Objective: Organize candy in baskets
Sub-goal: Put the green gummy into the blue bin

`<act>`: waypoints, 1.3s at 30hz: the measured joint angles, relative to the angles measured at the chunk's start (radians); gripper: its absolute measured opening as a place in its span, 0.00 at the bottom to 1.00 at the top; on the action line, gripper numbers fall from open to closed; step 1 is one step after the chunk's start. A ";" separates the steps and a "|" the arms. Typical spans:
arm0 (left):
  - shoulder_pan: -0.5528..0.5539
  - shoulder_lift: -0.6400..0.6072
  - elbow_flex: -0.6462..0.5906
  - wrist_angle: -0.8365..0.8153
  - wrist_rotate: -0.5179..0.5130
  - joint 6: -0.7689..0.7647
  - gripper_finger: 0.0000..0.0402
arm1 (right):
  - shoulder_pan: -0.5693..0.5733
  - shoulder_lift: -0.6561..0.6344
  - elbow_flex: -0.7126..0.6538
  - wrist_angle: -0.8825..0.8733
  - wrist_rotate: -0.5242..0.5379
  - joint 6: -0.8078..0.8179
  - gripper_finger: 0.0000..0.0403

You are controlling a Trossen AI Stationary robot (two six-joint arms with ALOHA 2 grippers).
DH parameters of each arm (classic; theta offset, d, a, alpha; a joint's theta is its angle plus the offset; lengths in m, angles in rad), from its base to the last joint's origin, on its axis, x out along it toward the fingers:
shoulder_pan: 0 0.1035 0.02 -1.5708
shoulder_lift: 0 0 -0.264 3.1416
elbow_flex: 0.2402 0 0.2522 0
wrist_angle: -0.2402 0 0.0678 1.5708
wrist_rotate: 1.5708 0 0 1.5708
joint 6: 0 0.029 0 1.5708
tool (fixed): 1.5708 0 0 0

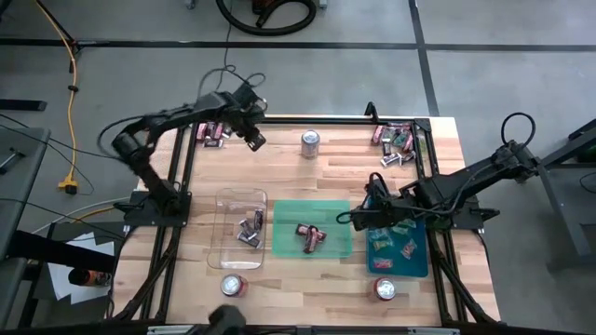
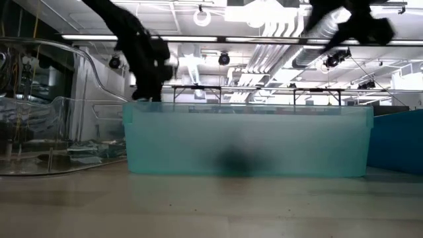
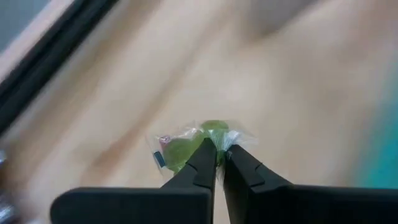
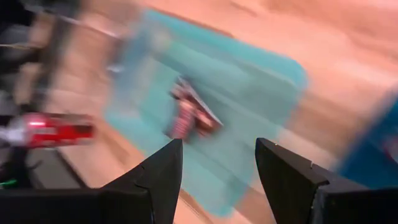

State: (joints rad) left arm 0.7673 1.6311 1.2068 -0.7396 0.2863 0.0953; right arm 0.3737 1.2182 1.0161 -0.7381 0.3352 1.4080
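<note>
- Three shallow rectangular plastic baskets sit in a row across the lower middle of the high view: a clear basket (image 1: 240, 228) at left, a translucent green basket (image 1: 312, 228) in the centre, and a solid teal-blue basket (image 1: 398, 248) at right, each holding a few small wrapped candies.
- Two round silver-and-red drink cans (image 1: 233, 286) stand near the bottom edge of the light wooden table (image 1: 307, 177).
- At centre right, the right gripper (image 4: 214, 168) hangs by the teal-blue basket's upper edge, fingers spread apart and empty, with maroon-brown candies (image 4: 189, 115) in the green basket beyond them.
- Toward the upper left, the left gripper (image 3: 217, 158) has its fingers pinched together on a light green and pink wrapped candy (image 3: 186, 146) above bare wood.
- Loose candy piles (image 1: 214, 133) lie in both upper corners, a third can (image 1: 309, 141) between them.
</note>
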 joint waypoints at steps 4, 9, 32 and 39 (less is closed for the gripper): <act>-0.064 -0.145 0.000 0.038 0.325 0.016 0.00 | -0.009 0.000 0.000 0.251 0.076 -0.230 0.49; -0.184 -0.268 0.000 0.134 0.576 0.041 0.00 | -0.043 0.000 0.000 0.562 0.126 -0.599 0.49; -0.539 -0.130 0.000 0.916 0.694 -0.321 0.00 | -0.155 0.052 0.034 0.809 -0.017 -1.323 0.49; -0.539 -0.090 0.000 0.951 0.700 -0.375 0.00 | -0.159 0.066 0.045 0.793 -0.017 -1.377 0.49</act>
State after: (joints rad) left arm 0.2279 1.5416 1.2072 0.2111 0.9863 -0.2797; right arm 0.2150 1.2842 1.0607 0.0548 0.3177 0.0313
